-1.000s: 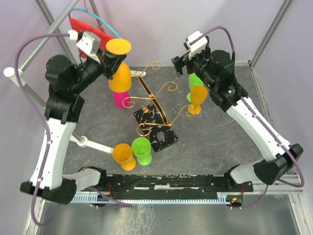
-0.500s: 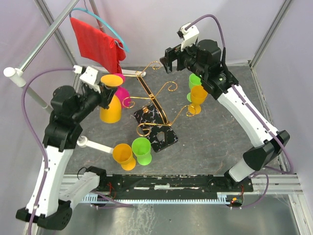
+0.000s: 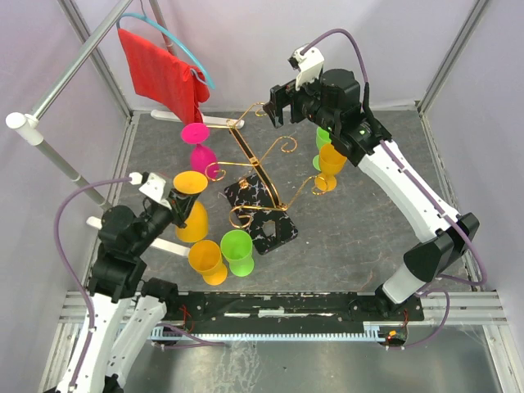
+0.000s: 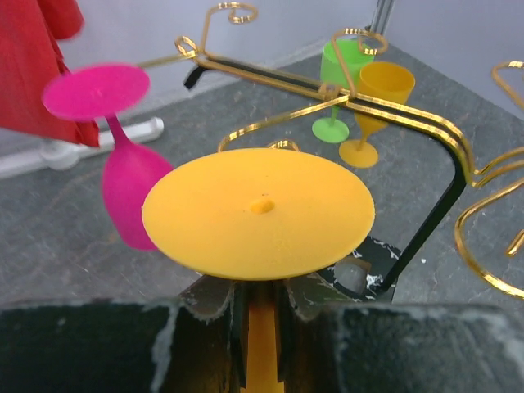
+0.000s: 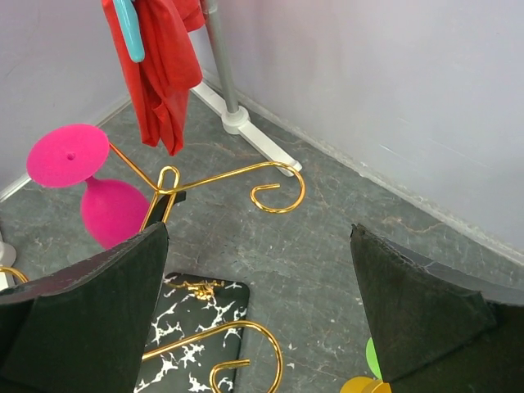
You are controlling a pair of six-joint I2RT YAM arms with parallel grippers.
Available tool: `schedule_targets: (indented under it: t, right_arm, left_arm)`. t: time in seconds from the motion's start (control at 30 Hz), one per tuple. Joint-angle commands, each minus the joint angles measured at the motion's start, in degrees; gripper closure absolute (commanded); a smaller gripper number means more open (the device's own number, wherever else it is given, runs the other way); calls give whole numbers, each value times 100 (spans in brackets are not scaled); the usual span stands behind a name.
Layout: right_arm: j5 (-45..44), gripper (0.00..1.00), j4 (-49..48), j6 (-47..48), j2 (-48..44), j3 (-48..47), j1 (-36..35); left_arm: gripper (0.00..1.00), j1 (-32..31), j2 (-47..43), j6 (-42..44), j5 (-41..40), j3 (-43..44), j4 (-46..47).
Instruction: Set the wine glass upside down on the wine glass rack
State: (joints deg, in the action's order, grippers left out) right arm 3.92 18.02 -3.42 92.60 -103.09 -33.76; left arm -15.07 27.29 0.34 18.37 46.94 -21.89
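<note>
Since it must hang bowl-down, L claw (image 4: 260, 315) pinches orange plastic wine glass (image 4: 258, 211) by stem, foot up; gold wire rack (image 4: 409, 118) just ahead. R claw (image 5: 255, 319) wide open, empty.

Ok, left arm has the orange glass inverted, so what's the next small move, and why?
Probably ease the left tool toward the nearest free scroll arm of the wine glass rack. The orange wine glass is clamped by its stem, foot up, so it is already inverted. It sits apart from the rack, off its left side, with no wire under the foot.
</note>
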Motion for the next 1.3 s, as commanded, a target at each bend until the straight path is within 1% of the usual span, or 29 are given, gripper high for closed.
schedule_targets:
  t: [0.0, 0.07, 0.17, 0.33, 0.57, 0.83, 1.0, 1.27]
  right_arm:
    - [-51, 0, -244, 172, -129, 115, -31]
    - [-41, 0, -343, 219, -171, 234, -35]
    - [-24, 0, -442, 332, -230, 353, -36]
    - [-93, 0, -532, 535, -302, 519, -34]
    - [-172, 0, -689, 689, -345, 723, -35]
    - [-243, 0, -771, 776, -266, 760, -35]
    - [-301, 0, -782, 832, -257, 770, -34]
    - [-382, 0, -820, 907, -265, 840, -35]
  left_arm:
    - [97, 29, -448, -547, 140, -856, 1507]
    - [97, 30, -608, -649, 130, -1327, 1956]
    - [97, 26, -736, -786, 159, -1768, 2511]
    - [97, 19, -777, -936, 271, -2269, 3396]
    - [97, 26, -599, -887, 301, -2785, 4260]
    - [97, 16, 90, -837, 702, -2876, 5293]
    - [97, -58, 520, -772, 866, -2767, 5682]
    - [97, -229, 984, -785, 891, -2782, 6161]
